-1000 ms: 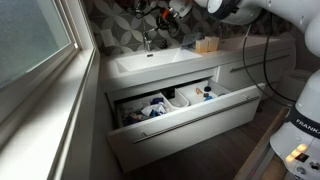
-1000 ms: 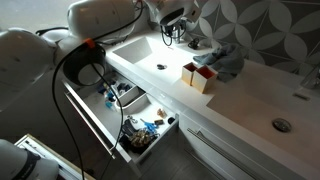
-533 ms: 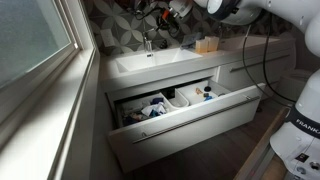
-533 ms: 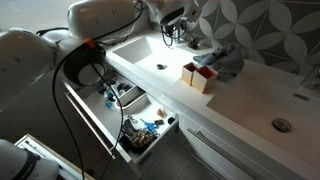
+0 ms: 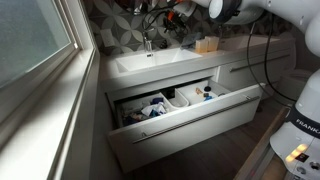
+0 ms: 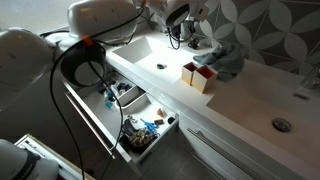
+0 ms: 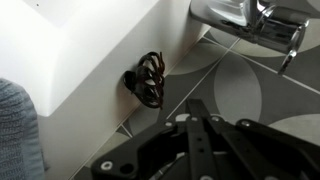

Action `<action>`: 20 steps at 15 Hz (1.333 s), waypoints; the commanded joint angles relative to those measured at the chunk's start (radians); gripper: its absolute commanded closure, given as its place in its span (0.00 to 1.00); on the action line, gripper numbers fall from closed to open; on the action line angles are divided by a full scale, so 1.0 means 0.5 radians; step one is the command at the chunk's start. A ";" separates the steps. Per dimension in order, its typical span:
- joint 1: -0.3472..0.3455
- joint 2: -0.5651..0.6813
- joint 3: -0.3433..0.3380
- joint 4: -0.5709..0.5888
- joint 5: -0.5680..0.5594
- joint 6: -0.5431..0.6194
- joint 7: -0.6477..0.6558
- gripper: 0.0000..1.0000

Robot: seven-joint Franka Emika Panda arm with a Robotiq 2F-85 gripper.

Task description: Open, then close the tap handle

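Evidently a bathroom: white basin (image 5: 150, 66) on a vanity, drawer (image 5: 185, 122) pulled open, grey patterned wall tiles (image 5: 115, 25), window (image 5: 30, 40) alongside. Tap handle (image 5: 148, 33) atop the short chrome faucet (image 7: 250, 15) at the basin's back edge. Gripper (image 6: 183, 22) near it, by the wall; shut, any hold impossible to judge. "FRANK" legible on the arm's base (image 5: 300, 140), cut off at the frame edge.

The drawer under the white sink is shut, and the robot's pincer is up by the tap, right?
Not quite: the drawer under the white sink is pulled open, things showing inside, in both exterior views. The pincer is up by the tap.
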 commanded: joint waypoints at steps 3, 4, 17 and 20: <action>0.027 0.110 -0.046 0.284 -0.079 -0.014 0.095 0.99; 0.029 0.069 -0.032 0.222 -0.075 0.025 0.072 0.99; 0.058 -0.014 0.052 0.099 -0.042 0.137 -0.070 0.99; 0.065 -0.006 0.100 0.114 -0.028 0.152 -0.140 0.98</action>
